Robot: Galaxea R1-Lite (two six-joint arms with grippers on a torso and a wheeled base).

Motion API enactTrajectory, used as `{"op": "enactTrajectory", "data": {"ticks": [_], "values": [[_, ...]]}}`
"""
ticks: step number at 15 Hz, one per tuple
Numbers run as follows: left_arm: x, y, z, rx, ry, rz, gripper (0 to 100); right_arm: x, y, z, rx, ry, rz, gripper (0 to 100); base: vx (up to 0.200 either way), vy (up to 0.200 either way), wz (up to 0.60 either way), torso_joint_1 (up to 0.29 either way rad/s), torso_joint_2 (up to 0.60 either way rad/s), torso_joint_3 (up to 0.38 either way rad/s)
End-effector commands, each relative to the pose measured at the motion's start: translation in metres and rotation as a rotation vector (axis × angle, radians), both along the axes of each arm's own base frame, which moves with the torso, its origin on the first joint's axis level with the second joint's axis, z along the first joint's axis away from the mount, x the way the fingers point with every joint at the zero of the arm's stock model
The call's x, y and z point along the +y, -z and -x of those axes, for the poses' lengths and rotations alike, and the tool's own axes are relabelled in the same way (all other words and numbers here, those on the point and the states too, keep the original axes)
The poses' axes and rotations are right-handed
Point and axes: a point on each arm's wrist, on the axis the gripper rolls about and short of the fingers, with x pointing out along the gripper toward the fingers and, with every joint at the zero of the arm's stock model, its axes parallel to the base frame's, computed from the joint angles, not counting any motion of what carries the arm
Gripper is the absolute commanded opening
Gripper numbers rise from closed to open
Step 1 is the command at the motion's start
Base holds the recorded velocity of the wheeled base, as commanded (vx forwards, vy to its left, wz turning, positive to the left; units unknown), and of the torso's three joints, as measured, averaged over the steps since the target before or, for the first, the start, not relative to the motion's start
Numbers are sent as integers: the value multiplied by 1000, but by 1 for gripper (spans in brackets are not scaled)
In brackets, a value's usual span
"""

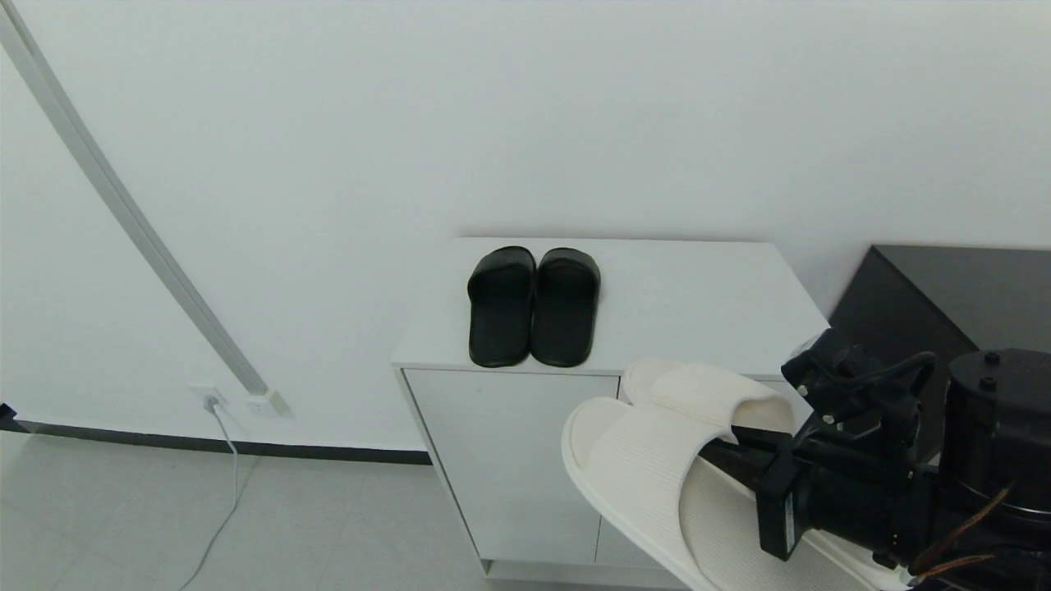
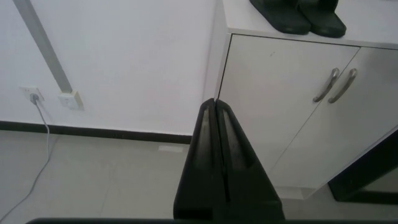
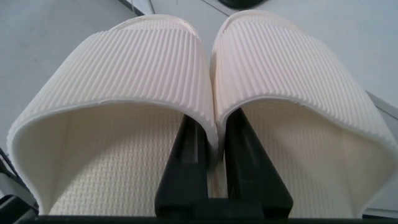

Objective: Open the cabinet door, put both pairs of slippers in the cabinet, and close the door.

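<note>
The right gripper [image 3: 214, 134] has its two black fingers closed on the pair of white ribbed fabric slippers [image 1: 649, 460], pinching the inner strap edges of both together. In the head view that pair hangs in the air at 5 o'clock, in front of the right half of the white flat-fronted cabinet [image 1: 657, 304]. The pair of black rubber slide slippers [image 1: 534, 308] lies side by side on the cabinet top at 10 o'clock from the white pair, heels near the front edge. The left gripper [image 2: 216, 106] has its fingers pressed together on nothing, and it sits off the cabinet's left front corner.

Both doors [image 1: 509, 460] are shut, so I judge the opening step is not yet done, and that is the main hazard. The two curved metal bar handles [image 2: 336, 85] meet at the middle seam, so each door would swing outward. The right one would sweep straight into the hanging white pair unless that arm backs off first.

The hold is on thin strap edges only. A bump or a quick swing could let one slipper slide out and drop to the floor.

The left fingers must part before they can hook a handle. A closed push would only skid off.

The black pair near the edge could be knocked off by a passing arm
</note>
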Motion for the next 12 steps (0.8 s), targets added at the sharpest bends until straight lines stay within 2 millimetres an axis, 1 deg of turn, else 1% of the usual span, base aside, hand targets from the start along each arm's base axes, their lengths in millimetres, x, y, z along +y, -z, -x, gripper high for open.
{"op": "enactTrajectory", "data": {"ticks": [1, 2, 12], "values": [[0, 0, 0, 1, 0, 1, 0, 0, 2, 0, 2, -3, 8, 0, 0, 0, -600, 2, 2, 2], [0, 0, 0, 1, 0, 1, 0, 0, 2, 0, 2, 0, 9, 0, 0, 0, -600, 7, 2, 7], [0, 0, 0, 1, 0, 1, 0, 0, 5, 1, 0, -10, 25, 0, 0, 0, 0, 0, 0, 0]]}}
